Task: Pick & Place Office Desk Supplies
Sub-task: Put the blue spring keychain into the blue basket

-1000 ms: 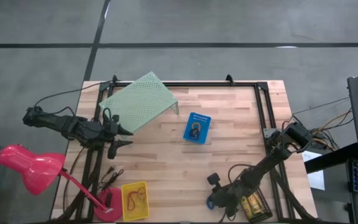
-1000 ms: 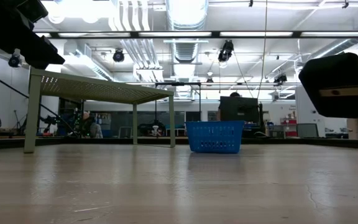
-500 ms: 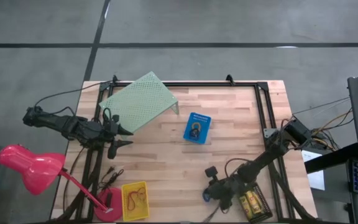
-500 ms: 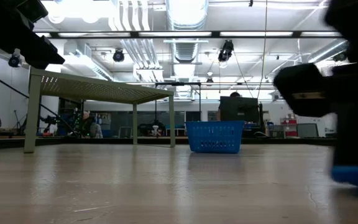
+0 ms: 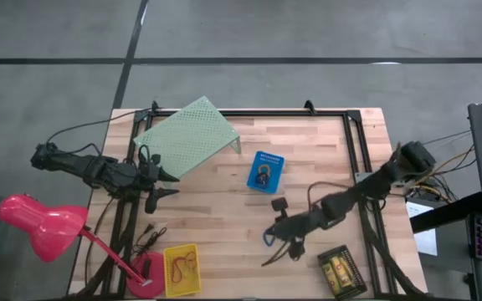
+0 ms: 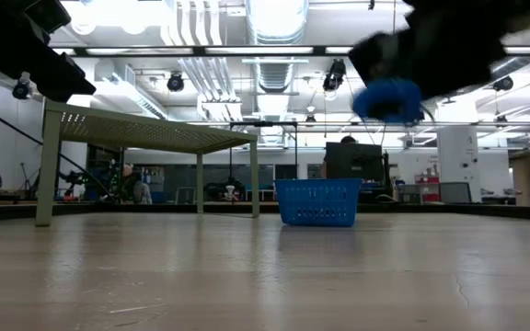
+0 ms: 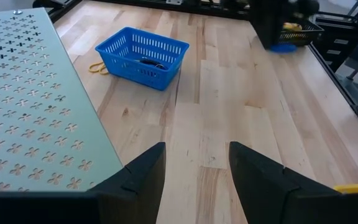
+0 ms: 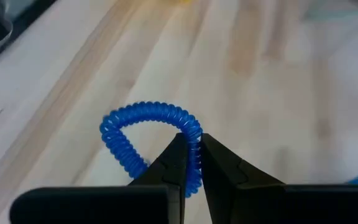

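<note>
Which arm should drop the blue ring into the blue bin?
Right. The right gripper is shut on the blue coiled ring, in the air, near the blue bin. The left gripper waits open and empty by the green riser.

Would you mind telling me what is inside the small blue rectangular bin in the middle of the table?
Inside the small blue rectangular bin lie a few small rings, dark and orange-yellow. Its mesh walls hide most of them in the left wrist view, so an exact count cannot be made.

Bright overhead ceiling lights (image 6: 274,18), motion-blurred right arm (image 6: 449,46), soft shadows.
</note>
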Controlling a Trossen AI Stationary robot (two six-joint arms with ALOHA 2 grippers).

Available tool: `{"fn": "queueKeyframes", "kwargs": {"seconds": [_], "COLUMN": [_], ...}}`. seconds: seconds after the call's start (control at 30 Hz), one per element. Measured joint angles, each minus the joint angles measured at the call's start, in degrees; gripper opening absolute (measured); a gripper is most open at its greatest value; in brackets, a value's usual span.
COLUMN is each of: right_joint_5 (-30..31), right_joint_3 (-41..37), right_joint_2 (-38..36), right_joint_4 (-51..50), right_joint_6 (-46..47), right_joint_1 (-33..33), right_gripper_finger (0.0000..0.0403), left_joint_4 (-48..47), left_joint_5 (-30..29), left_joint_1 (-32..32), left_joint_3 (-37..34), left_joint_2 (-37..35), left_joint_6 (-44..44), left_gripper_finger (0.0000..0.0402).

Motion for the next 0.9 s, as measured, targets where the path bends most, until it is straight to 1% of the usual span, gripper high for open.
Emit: {"fn": "queueKeyframes", "kwargs": {"seconds": [0.07, 0.13, 0.33, 0.47, 0.7, 0.83, 0.9], "right_joint_5": [-0.1, -0.1, -0.1, 0.2, 0.4, 0.4, -0.6], "right_joint_3": [0.0, 0.0, 0.0, 0.0, 0.0, 0.0, 0.0], "right_joint_2": [-2.8, -5.7, -13.4, -15.8, -15.8, -13.0, -10.9], "right_joint_4": [-0.1, -1.0, -6.0, -10.5, -14.6, -16.4, -15.8], "right_joint_6": [-0.7, 1.1, 12.1, 18.2, 20.8, 25.1, 26.3], "right_joint_1": [-2.1, -4.5, -11.8, -16.4, -22.8, -27.3, -29.4], "right_gripper_finger": [0.0028, 0.0028, 0.0028, 0.0028, 0.0028, 0.0028, 0.0028], "left_joint_4": [0.0, 0.0, 0.0, 0.0, 0.0, 0.0, -0.1], "left_joint_5": [0.0, 0.0, 0.0, 0.0, 0.0, 0.0, 0.0], "left_joint_1": [0.0, 0.0, 0.0, 0.0, 0.0, 0.0, 0.0], "left_joint_3": [0.0, 0.0, 0.0, 0.0, 0.0, 0.0, 0.0], "left_joint_2": [0.0, 0.0, 0.0, 0.0, 0.0, 0.0, 0.0], "left_joint_6": [0.0, 0.0, 0.0, 0.0, 0.0, 0.0, 0.0], "left_gripper_finger": [0.0183, 0.0183, 0.0183, 0.0183, 0.0183, 0.0183, 0.0183]}}
